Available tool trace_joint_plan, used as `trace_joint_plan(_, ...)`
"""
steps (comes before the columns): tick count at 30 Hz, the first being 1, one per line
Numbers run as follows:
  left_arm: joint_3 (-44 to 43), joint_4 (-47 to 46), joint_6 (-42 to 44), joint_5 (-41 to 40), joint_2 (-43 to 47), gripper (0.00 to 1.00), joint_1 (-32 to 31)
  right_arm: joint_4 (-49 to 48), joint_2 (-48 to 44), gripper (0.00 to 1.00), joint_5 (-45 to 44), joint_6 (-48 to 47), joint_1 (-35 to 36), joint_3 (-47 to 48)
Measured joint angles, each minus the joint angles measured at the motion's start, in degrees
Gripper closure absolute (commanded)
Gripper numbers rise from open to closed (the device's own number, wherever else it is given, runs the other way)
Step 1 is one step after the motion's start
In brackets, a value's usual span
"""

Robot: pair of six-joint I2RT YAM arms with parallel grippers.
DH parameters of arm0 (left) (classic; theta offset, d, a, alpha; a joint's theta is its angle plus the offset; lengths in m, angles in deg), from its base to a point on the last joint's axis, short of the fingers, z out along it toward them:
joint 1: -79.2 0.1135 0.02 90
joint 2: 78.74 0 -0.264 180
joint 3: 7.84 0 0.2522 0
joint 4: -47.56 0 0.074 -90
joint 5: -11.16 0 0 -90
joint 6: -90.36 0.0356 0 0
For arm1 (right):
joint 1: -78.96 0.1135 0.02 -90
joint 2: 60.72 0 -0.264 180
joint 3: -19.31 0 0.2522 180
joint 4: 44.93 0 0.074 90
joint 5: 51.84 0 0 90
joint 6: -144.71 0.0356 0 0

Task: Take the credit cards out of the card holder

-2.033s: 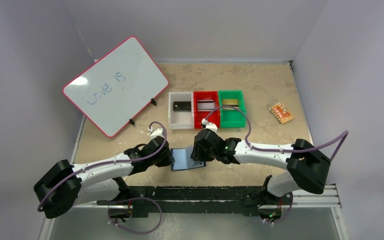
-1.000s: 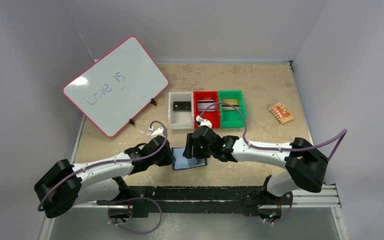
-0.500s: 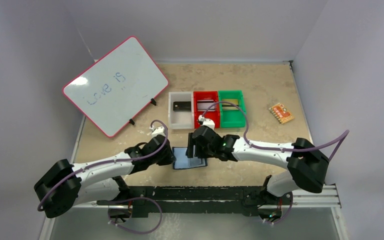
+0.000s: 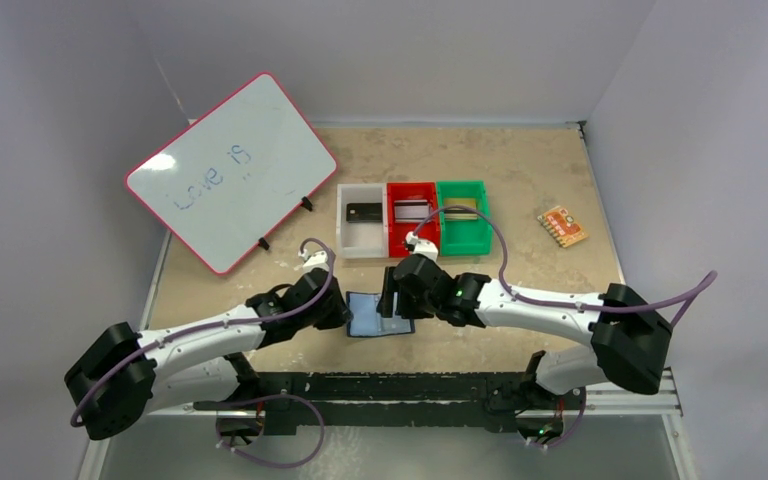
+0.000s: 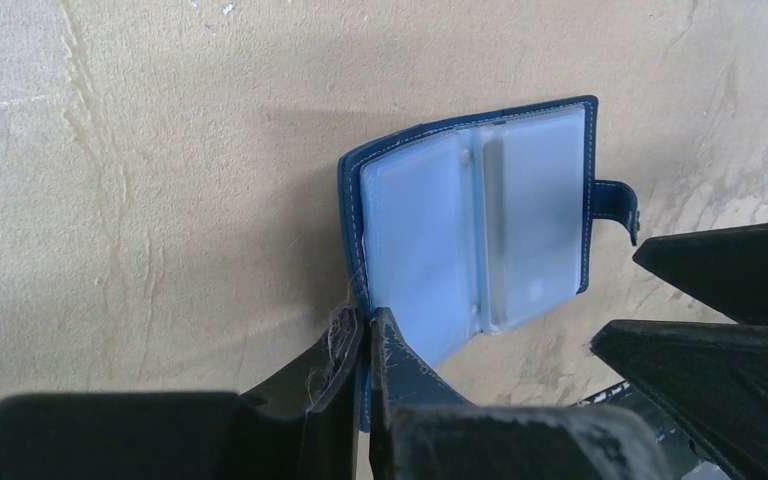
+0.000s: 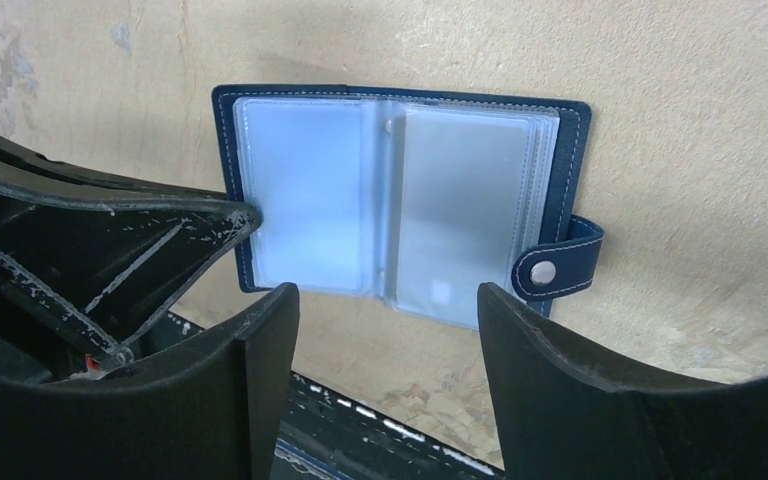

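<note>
The navy-blue card holder (image 4: pixel 368 315) lies open on the table near the front edge, its pale blue plastic sleeves facing up. It shows in the left wrist view (image 5: pixel 480 230) and the right wrist view (image 6: pixel 400 200), with the snap tab (image 6: pixel 550 268) at its right. No card shows in the visible sleeves. My left gripper (image 5: pixel 368 325) is shut on the holder's left cover edge. My right gripper (image 6: pixel 388 305) is open and empty, just above the holder's right half (image 4: pixel 392 292).
Three small bins stand behind: white (image 4: pixel 362 232) with a dark card, red (image 4: pixel 412 228) with a card, green (image 4: pixel 463 228) with a card. A whiteboard (image 4: pixel 230 170) leans at the back left. An orange patterned piece (image 4: pixel 562 226) lies at right.
My right gripper moved left over the open holder, then drew back slightly right. The left gripper keeps its hold on the left cover; the holder has barely shifted.
</note>
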Motion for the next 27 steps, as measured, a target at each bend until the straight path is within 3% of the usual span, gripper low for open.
trace_joint_plan(27, 0.0, 0.1, 0.0, 0.0, 0.8, 1.0, 0.0, 1.2, 6.8, 0.35, 0.9, 0.2, 0.0, 1.4)
